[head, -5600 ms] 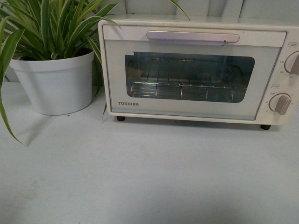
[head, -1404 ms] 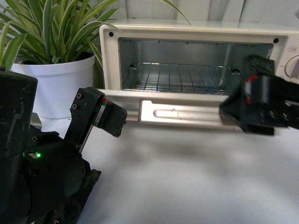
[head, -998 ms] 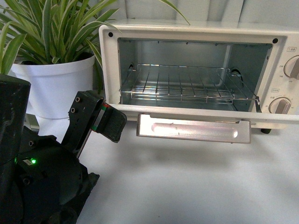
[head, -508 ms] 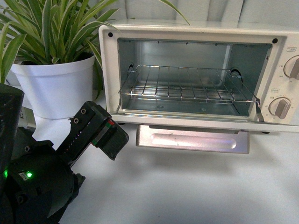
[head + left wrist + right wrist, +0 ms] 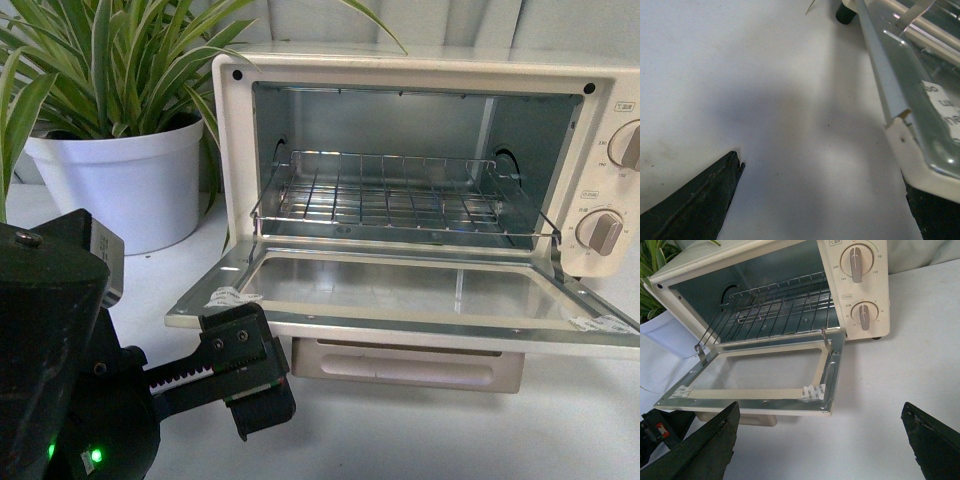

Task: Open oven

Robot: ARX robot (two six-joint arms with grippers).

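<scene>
Front view: oven (image 5: 400, 200) behind end effector (image 5: 250, 372)

Upper knob (image 5: 855, 258) dial on oven (image 5: 880, 300): 230, 190, 110, 70 (rest illegible).

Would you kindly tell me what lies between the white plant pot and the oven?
In the front view, only a few green leaves cross the narrow gap between the pot and the oven; nothing else shows there.

White tabletop (image 5: 450, 430); green leafy plant (image 5: 110, 60) in white pot (image 5: 120, 180); pale grey curtain (image 5: 450, 20) behind.
</scene>
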